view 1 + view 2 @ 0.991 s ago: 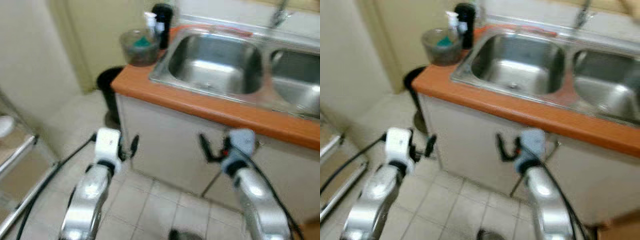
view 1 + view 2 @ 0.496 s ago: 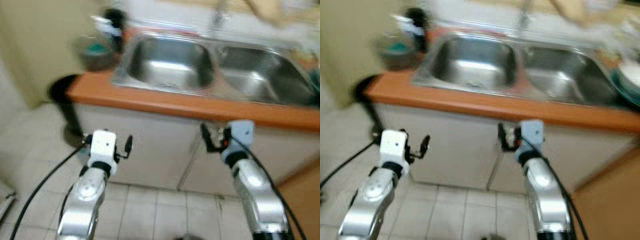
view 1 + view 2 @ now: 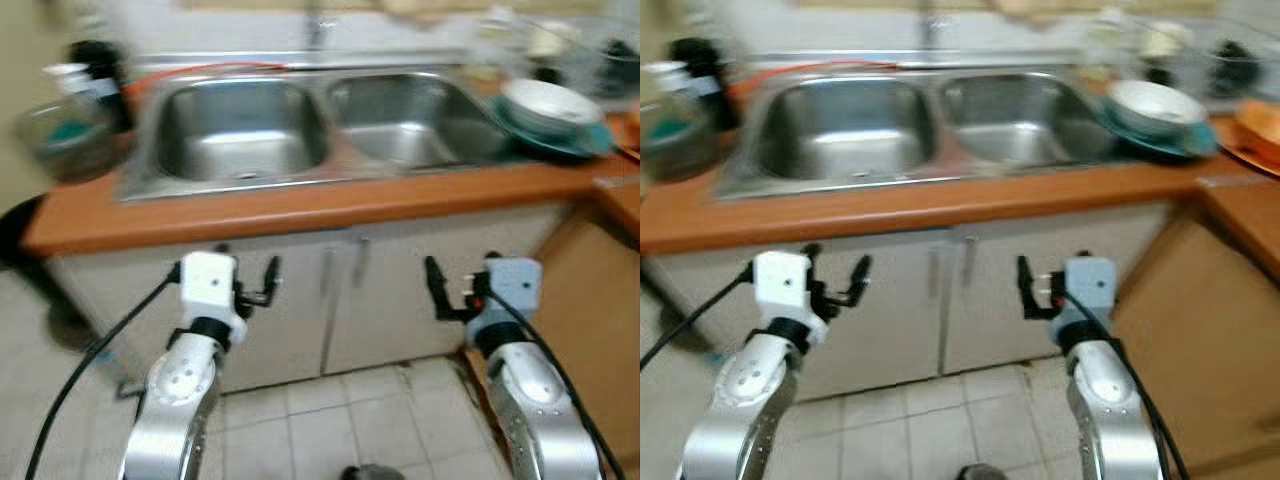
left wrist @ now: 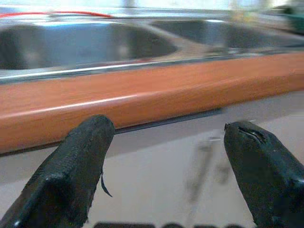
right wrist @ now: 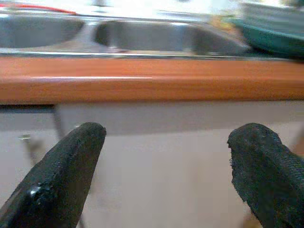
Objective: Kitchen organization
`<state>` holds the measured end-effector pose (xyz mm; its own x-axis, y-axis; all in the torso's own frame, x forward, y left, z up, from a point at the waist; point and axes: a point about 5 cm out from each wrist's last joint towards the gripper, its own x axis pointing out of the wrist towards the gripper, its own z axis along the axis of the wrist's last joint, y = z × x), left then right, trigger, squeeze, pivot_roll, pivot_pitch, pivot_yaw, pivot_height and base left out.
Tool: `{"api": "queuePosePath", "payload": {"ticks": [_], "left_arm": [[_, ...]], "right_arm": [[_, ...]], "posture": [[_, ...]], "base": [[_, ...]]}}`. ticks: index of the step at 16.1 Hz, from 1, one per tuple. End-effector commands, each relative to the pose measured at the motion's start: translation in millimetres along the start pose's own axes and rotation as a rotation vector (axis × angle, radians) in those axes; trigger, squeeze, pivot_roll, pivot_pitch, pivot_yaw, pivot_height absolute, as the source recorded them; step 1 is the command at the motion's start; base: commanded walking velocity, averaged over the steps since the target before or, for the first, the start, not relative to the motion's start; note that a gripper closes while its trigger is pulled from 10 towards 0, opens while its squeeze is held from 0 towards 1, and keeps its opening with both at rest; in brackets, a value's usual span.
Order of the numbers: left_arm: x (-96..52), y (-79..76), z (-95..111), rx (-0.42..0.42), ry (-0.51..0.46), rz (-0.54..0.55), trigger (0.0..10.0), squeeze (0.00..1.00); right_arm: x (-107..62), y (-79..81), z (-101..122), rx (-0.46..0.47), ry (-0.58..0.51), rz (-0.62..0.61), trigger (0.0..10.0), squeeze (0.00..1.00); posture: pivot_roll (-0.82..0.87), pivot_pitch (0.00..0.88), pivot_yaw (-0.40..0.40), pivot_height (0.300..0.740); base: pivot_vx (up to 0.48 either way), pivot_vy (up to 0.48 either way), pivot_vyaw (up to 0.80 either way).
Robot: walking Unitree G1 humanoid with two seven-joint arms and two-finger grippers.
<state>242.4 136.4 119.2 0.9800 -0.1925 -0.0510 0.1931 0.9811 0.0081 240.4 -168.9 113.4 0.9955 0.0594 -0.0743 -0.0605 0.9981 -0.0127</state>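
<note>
Left eye view has swung rightward along the orange tabletop: stacked dishes, blurred, probably bowls, now sit beside the sink. Left wrist view: left hand open, empty. Right wrist view: right hand likewise

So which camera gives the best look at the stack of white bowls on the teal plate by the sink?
The right eye view: the white bowls sit on the teal plate, whole though blurred, right of the sink. The left eye view shows the same, nearer its edge. The right wrist view catches the plate's rim from the side.
</note>
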Motion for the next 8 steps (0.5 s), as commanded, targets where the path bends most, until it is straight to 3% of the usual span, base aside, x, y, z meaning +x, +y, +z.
{"api": "queuePosePath", "payload": {"ticks": [1,3,4,6,8], "left_arm": [[0.0,2.8,8.2,-0.003,-0.030,0.003,10.0,0.00],[2.5,2.1,16.0,0.024,-0.081,0.009,10.0,0.00],[1.9,0.7,14.4,-0.014,-0.066,0.007,10.0,0.00],[0.3,-0.1,8.9,0.010,-0.026,0.016,10.0,0.00],[-1.5,2.7,7.5,0.011,-0.030,0.074,10.0,0.00]], "right_arm": [[-0.7,4.7,10.7,-0.001,-0.034,0.009,10.0,1.00],[-2.6,9.2,14.1,-0.046,-0.019,0.027,10.0,1.00],[-3.0,10.5,15.7,-0.036,-0.027,0.035,10.0,1.00],[-1.0,15.8,20.0,-0.030,-0.024,0.084,10.0,1.00],[8.3,19.8,31.5,-0.041,-0.055,0.104,10.0,1.00]], "posture": [[-0.07,0.000,0.015,0.740],[-0.07,0.000,0.003,0.740],[-0.07,0.000,-0.002,0.740],[-0.07,0.000,-0.018,0.740],[-0.07,0.000,-0.027,0.740]], "base": [[0.000,0.000,-0.76],[0.000,0.000,-0.77],[0.000,0.000,0.00],[0.000,0.000,0.00],[0.000,-0.452,0.00]]}}
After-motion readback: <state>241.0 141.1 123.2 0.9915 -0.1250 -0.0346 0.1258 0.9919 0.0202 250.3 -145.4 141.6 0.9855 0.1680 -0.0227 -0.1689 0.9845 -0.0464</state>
